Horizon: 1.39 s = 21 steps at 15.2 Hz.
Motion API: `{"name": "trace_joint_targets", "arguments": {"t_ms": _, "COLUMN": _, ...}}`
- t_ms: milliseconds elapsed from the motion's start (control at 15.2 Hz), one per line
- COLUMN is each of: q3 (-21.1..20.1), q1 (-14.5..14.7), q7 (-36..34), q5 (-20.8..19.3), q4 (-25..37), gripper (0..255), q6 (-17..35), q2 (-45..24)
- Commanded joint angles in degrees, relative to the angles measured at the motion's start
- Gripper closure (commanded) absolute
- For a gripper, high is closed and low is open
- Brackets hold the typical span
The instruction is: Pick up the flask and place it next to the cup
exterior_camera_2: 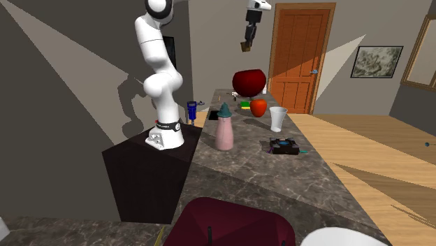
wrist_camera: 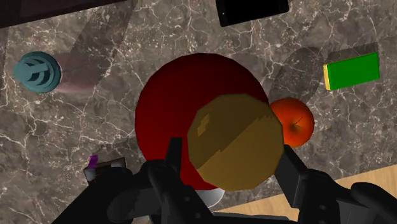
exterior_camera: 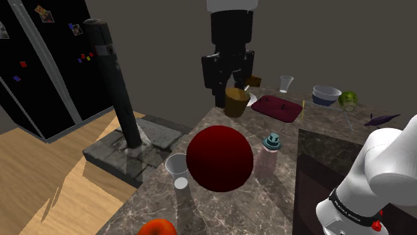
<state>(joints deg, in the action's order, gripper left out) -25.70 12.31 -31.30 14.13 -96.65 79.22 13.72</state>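
Opposed exterior views, wrist above countertop (exterior_camera: 220,207)

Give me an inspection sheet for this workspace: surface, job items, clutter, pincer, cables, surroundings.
Surface: dark marble counter, crowded.
Job's things: brown flask held high above the counter; white cup upright near the counter's edge.
Clutter: large dark red round thing beside the cup; pink bottle with a teal cap; orange-red fruit; green box; blue bowl; clear glass.
Grippers: pincer shut on the flask, one finger on each side.
Cables: nothing seen.
Surroundings: orange door, framed picture, wood floor.
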Motion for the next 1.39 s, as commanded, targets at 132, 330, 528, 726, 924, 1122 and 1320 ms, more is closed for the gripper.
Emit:
{"name": "trace_joint_targets", "arguments": {"t_ms": 132, "q3": -2.96, "q1": 1.23, "q7": -4.06, "q5": -0.45, "q4": 1.40, "gripper": 255, "q6": 2.33, "q2": -2.96}}
{"name": "trace_joint_targets", "arguments": {"t_ms": 330, "q3": -2.91, "q1": 1.28, "q7": -3.43, "q5": -0.13, "q4": -1.76, "gripper": 255, "q6": 4.65, "q2": -2.10}}
{"name": "trace_joint_targets", "arguments": {"t_ms": 528, "q3": -2.91, "q1": 1.34, "q7": -2.85, "q5": 0.15, "q4": -4.76, "gripper": 255, "q6": 6.95, "q2": -1.39}}
{"name": "trace_joint_targets", "arguments": {"t_ms": 726, "q3": -2.95, "q1": 1.43, "q7": -2.33, "q5": 0.41, "q4": -7.60, "gripper": 255, "q6": 9.22, "q2": -0.82}}
{"name": "trace_joint_targets", "arguments": {"t_ms": 924, "q3": -3.04, "q1": 1.52, "q7": -1.86, "q5": 0.63, "q4": -10.30, "gripper": 255, "q6": 11.49, "q2": -0.39}}
{"name": "trace_joint_targets", "arguments": {"t_ms": 1122, "q3": -3.17, "q1": 1.61, "q7": -1.44, "q5": 0.84, "q4": -12.87, "gripper": 255, "q6": 13.75, "q2": -0.09}}
{"name": "trace_joint_targets", "arguments": {"t_ms": 1320, "q3": -3.33, "q1": 1.71, "q7": -1.05, "q5": 1.01, "q4": -15.31, "gripper": 255, "q6": 16.01, "q2": 0.09}}
